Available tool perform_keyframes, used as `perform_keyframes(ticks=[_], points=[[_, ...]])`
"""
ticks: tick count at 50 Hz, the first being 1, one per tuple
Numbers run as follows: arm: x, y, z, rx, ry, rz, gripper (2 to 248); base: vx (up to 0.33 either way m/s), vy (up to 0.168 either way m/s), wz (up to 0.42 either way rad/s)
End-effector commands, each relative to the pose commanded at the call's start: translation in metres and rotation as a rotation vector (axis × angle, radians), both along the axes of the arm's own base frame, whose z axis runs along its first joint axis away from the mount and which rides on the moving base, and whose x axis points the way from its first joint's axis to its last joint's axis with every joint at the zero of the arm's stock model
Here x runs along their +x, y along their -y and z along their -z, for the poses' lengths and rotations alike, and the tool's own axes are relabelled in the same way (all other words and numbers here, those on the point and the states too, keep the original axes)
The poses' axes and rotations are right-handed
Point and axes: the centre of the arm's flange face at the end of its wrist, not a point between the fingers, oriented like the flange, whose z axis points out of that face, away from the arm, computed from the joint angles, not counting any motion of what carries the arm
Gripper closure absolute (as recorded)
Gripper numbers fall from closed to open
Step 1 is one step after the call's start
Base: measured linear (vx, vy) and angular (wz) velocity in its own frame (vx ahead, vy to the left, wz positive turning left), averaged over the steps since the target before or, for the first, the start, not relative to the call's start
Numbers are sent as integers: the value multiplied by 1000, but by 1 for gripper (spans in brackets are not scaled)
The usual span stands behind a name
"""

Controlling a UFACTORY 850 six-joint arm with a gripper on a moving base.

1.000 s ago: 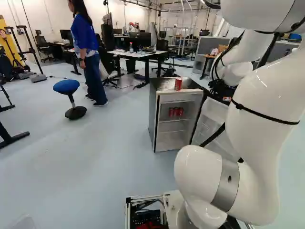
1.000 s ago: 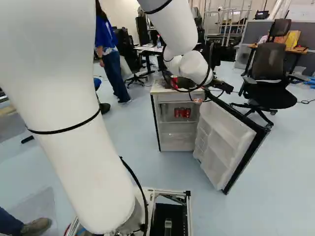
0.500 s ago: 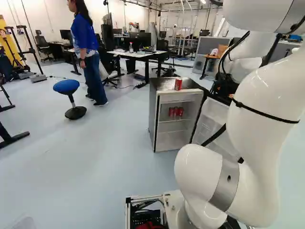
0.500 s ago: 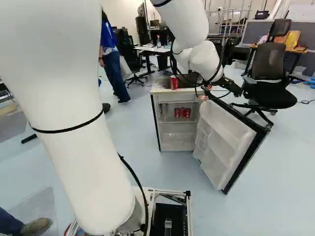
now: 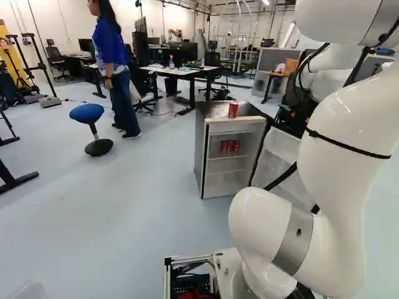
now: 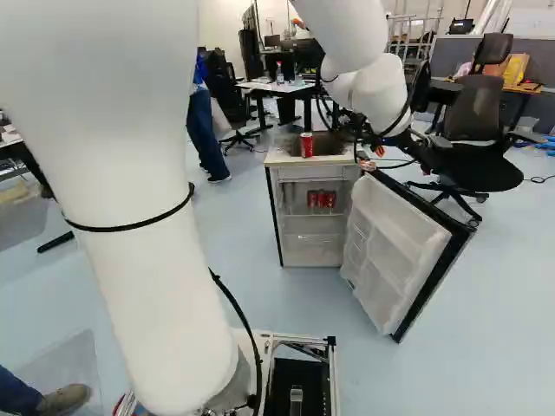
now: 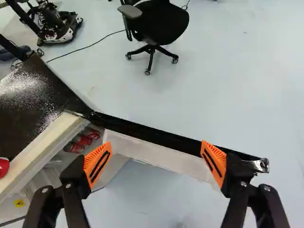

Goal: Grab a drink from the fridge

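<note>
Wrist view, gripper (image 6: 373, 157) spread wide, fridge (image 7: 52, 137) and topmost can (image 7: 4, 167) cut off, inner cans (image 7: 86, 140) partly hidden.

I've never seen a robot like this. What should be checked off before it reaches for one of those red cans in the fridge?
1. Fridge door swung open: ok.
2. Red cans on a shelf inside: ok, three show.
3. Gripper open, with nothing gripped: ok.
4. Gripper lined up with the cans: not ok; it points over the door, the cans off beyond one finger.
5. Orange pads clear of the door: cannot tell.
</note>
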Motion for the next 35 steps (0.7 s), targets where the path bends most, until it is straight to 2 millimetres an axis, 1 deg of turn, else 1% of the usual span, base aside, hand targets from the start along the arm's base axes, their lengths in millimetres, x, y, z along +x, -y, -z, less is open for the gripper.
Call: perform_keyframes(ticks=[15,35], points=[[4,23,6,63,-38,29,3,0,0,0],[14,60,8,52,-26,59,3,0,0,0]])
